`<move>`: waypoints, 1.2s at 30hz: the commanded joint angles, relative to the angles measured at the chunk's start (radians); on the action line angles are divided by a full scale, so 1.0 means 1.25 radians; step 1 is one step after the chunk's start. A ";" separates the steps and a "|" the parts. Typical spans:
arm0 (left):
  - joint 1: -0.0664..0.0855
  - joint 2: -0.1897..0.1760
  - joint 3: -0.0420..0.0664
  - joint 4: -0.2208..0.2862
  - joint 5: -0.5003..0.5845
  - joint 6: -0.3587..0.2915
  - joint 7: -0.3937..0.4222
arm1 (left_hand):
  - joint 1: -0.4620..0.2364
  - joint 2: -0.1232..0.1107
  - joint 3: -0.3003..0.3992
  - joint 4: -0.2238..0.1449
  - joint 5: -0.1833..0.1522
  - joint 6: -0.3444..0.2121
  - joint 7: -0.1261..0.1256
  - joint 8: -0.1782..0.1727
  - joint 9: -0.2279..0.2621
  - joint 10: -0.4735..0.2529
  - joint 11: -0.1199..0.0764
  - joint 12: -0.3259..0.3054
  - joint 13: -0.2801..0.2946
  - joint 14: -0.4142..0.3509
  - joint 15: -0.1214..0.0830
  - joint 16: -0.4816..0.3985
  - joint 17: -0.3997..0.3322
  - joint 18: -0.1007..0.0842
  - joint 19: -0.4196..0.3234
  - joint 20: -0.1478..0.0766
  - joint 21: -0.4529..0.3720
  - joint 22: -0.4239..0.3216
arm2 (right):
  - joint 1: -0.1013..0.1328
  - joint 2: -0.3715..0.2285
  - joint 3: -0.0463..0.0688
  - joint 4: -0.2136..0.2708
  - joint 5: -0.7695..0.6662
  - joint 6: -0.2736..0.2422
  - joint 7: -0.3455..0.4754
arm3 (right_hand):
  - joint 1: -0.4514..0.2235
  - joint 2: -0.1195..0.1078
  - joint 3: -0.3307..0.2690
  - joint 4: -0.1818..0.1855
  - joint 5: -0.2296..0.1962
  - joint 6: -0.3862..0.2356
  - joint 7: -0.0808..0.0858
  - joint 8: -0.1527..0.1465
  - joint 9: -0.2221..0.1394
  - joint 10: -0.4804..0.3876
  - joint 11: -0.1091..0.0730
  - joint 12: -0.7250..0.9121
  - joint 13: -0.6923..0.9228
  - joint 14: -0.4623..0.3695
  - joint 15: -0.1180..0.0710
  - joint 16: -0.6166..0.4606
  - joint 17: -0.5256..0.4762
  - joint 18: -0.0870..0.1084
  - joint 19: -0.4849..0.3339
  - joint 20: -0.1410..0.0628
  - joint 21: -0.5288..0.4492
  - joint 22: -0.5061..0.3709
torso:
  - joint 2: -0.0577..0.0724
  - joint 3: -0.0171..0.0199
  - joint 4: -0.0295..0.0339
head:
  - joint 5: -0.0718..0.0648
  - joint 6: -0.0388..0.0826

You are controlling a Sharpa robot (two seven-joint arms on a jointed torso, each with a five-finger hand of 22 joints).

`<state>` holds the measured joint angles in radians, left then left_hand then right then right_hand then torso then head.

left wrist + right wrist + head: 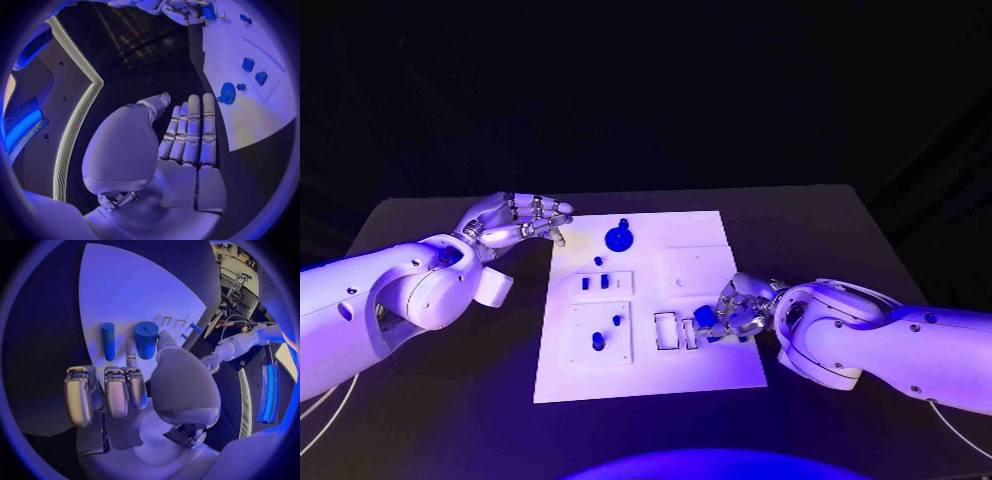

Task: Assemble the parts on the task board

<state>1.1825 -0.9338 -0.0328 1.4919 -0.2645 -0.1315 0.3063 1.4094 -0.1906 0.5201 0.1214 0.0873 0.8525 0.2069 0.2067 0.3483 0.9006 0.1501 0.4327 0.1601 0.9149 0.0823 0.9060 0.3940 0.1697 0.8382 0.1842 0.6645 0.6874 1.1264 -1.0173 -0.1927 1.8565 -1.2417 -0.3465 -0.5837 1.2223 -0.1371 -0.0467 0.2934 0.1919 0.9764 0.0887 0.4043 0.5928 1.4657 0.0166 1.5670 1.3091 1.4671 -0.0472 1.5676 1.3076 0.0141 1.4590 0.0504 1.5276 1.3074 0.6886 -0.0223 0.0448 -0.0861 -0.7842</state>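
**Bench stock, largest first, placed against the task board**

Bench [444, 420] — black, carries everything below.

Task board [653, 375] — white plate lying flat at the middle of the bench, with square recessed panels and a pair of small rectangular slots near its right side.

Left hand [516, 220] — off the board's far left corner, over bare bench; fingers held straight and side by side, nothing in them, clear of the board in the left wrist view [187, 135].

Right hand [733, 310] — over the board's right edge, fingers curled beside the slots with a blue piece [707, 317] among them. Whether it truly holds that piece cannot be told.

Round blue part [619, 238] — on the board near its far edge, toward the left hand's side.

Blue cylinder [146, 338] and thin blue peg [108, 340] — side by side on the board just ahead of the right hand's fingertips.

Small blue parts [599, 341] — standing in the left column of panels, two in the near panel, a pair [597, 283] in the panel beyond it.
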 commanded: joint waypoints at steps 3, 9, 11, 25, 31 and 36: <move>0.000 0.000 0.000 0.002 0.005 0.011 0.002 | 0.004 -0.003 -0.004 0.000 -0.002 -0.001 0.000 -0.001 0.000 -0.005 0.000 0.005 -0.001 0.001 0.003 -0.004 -0.001 0.009 0.007 0.001 -0.003 -0.001 | -0.011 0.005 -0.008 -0.002 0.018 0.032 -0.015 | 0.044 0.015 0.020 -0.004 -0.001 -0.002 -0.001 -0.004 -0.108 0.084 -0.004 0.003 0.209 0.083 -0.006 0.003 0.211 -0.005 0.081 -0.001 0.002 0.200 | 0.000 0.0003 0.0000 | 0.002 0.001; 0.000 0.000 0.000 0.002 0.005 0.010 0.002 | 0.004 -0.003 -0.004 0.000 -0.002 -0.001 0.000 -0.001 0.000 -0.005 0.000 0.005 -0.001 0.001 0.003 -0.004 -0.001 0.009 0.007 0.001 -0.003 -0.001 | -0.011 0.003 -0.008 0.004 0.053 0.003 0.003 | 0.063 0.035 0.035 -0.005 -0.002 0.006 -0.003 -0.004 -0.108 0.084 -0.005 0.003 0.209 0.083 -0.007 0.003 0.211 -0.005 0.082 -0.001 0.003 0.201 | 0.000 0.0006 -0.0002 | 0.003 0.001; 0.000 0.000 0.000 0.002 0.005 0.010 0.001 | 0.004 -0.003 -0.004 0.000 -0.002 -0.001 0.000 -0.001 0.000 -0.005 0.000 0.005 -0.001 0.001 0.003 -0.004 -0.001 0.009 0.007 0.001 -0.003 -0.001 | -0.011 0.001 -0.008 0.007 0.067 -0.009 0.011 | 0.066 0.039 0.039 -0.005 -0.002 0.009 -0.004 -0.004 -0.108 0.084 -0.006 0.003 0.209 0.083 -0.007 0.003 0.211 -0.005 0.082 -0.002 0.003 0.201 | 0.000 0.0007 -0.0004 | 0.003 0.001; 0.000 0.002 0.000 0.000 0.005 0.009 0.001 | 0.004 -0.003 -0.004 0.001 -0.002 -0.001 0.000 -0.001 0.000 -0.006 0.000 0.005 -0.002 0.001 0.004 -0.004 -0.001 0.009 0.007 0.001 -0.004 -0.001 | 0.025 -0.009 -0.006 0.051 0.161 -0.061 0.047 | 0.028 0.062 0.044 -0.001 -0.004 0.034 -0.012 -0.001 -0.107 0.084 -0.013 0.003 0.209 0.083 -0.013 0.003 0.211 -0.004 0.080 -0.006 -0.004 0.199 | 0.000 -0.0001 -0.0004 | 0.004 0.000; 0.000 0.002 0.000 0.000 0.005 0.010 0.001 | 0.004 -0.003 -0.004 0.001 -0.002 -0.001 0.000 -0.001 0.000 -0.006 0.000 0.005 -0.002 0.001 0.004 -0.004 -0.001 0.009 0.007 0.001 -0.004 -0.001 | 0.029 0.001 -0.006 0.052 0.178 -0.056 0.046 | 0.022 0.064 0.043 -0.001 -0.004 0.038 -0.013 0.001 -0.106 0.084 -0.014 0.003 0.209 0.083 -0.014 0.003 0.211 -0.003 0.080 -0.007 -0.005 0.199 | 0.000 -0.0004 0.0000 | 0.006 -0.001; 0.000 0.002 0.000 0.001 0.005 0.010 0.001 | 0.004 -0.003 -0.004 0.001 -0.002 -0.001 0.000 -0.001 0.000 -0.007 0.000 0.005 -0.002 0.000 0.004 -0.004 -0.001 0.009 0.008 0.001 -0.005 -0.002 | 0.027 0.021 -0.007 0.044 0.191 -0.038 0.040 | 0.011 0.066 0.040 0.000 -0.005 0.041 -0.015 0.002 -0.105 0.084 -0.016 0.003 0.209 0.083 -0.015 0.003 0.211 -0.003 0.079 -0.008 -0.006 0.199 | 0.001 -0.0002 0.0003 | 0.009 -0.002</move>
<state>1.1825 -0.9331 -0.0328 1.4912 -0.2644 -0.1313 0.3024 1.4094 -0.1906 0.5201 0.1214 0.0873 0.8525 0.2069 0.2067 0.3483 0.9007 0.1501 0.4327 0.1593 0.9149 0.0823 0.9060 0.3940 0.1695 0.8418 0.1879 0.6646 0.6866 1.1625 -0.9969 -0.2008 1.9141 -1.0326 -0.4146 -0.5421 1.2430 -0.0544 0.0073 0.2948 0.1813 1.0036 0.0859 0.4036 0.4510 1.4668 0.0036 1.5670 1.3088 1.4649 -0.0594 1.5676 1.3081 0.0142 1.4627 0.0467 1.5238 1.3080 0.6889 -0.0229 0.0450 -0.0764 -0.7861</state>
